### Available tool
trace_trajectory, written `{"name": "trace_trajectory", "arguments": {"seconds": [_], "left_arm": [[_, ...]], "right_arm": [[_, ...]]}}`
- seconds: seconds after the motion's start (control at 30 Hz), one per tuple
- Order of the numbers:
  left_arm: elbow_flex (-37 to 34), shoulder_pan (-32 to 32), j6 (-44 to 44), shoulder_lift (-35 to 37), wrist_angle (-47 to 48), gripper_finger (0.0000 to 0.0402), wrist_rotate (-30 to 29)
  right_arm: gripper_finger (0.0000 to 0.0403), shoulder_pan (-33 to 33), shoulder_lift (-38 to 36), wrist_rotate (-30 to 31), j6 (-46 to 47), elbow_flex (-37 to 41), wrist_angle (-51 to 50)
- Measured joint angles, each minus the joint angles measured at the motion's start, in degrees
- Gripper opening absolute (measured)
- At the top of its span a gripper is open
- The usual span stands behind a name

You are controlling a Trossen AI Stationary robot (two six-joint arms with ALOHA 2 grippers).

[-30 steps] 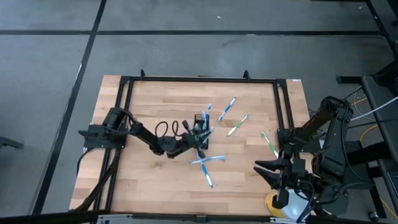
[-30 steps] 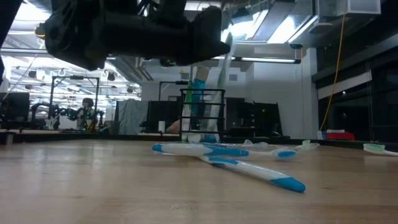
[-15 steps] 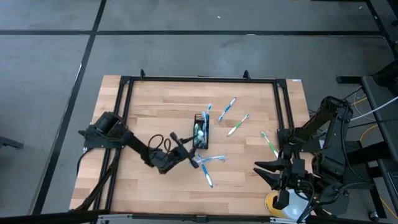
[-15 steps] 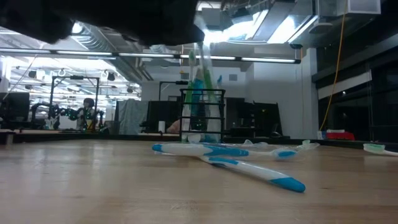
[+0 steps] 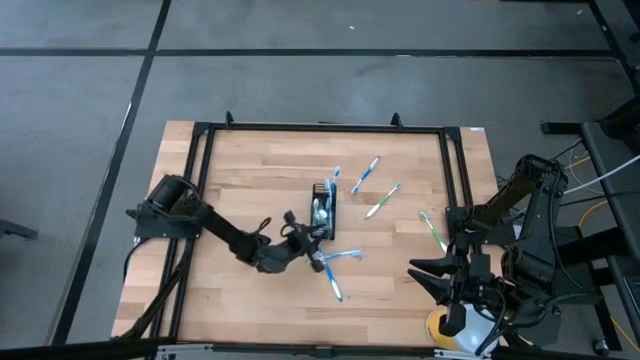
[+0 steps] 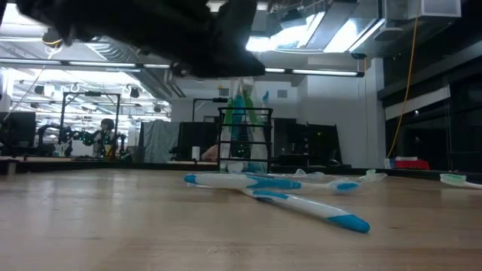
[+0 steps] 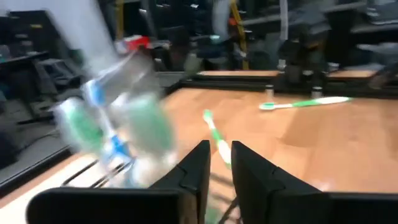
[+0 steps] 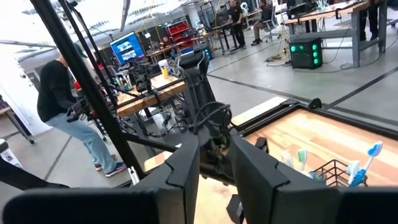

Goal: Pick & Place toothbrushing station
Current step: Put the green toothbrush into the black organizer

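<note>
The wooden surface sits inside a black frame, with the holder standing upright near its middle as the landmark for everything else.

The left arm reaches low across the surface from the left edge toward the holder. Its jaws hang just beside the holder's near-left corner, above the surface; in the left wrist view the two fingers stand close together with only a narrow slit between them and nothing held. In the low view the arm shows as a dark mass above and left of the holder.

The right arm waits well apart from the holder, at the surface's right edge, its jaws slightly open and empty. A yellow-and-white cup lies just beyond it at the near right corner.

The holder is a black mesh box with brushes and a blue tube standing in it, seen also from the right wrist.

Loose toothbrushes lie around it:
- two blue-white ones crossed just in front of the holder, flat on the wood;
- one blue-white behind and to its right;
- one green-white to its right;
- another green-white farther right, near the frame.

A person stands in the room beyond.
</note>
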State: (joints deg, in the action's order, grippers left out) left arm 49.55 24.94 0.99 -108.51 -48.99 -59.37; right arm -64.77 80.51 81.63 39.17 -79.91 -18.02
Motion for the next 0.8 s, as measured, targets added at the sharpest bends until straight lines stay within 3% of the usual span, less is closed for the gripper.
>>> {"name": "trace_trajectory", "arguments": {"seconds": [0.1, 0.3, 0.57, 0.8], "left_arm": [[2.69, -1.15, 2.04, 0.99, 8.10, 0.0040, 4.84], [7.68, -0.27, 5.85, 2.17, 18.25, 0.0022, 8.39], [10.21, 6.38, 14.77, 6.62, 33.85, 0.0023, -4.40], [10.32, 3.98, 24.93, 7.48, 46.30, 0.0005, -3.75]], "right_arm": [[0.0096, 0.00, -0.19, -0.02, 0.93, 0.02, -0.02], [0.0096, -0.75, -1.66, 0.48, 1.22, 0.00, 0.03], [0.0096, -1.85, -2.49, 3.20, 1.98, 0.02, 0.04], [0.0096, -1.88, -2.51, 3.45, 2.97, -0.01, 0.11]]}}
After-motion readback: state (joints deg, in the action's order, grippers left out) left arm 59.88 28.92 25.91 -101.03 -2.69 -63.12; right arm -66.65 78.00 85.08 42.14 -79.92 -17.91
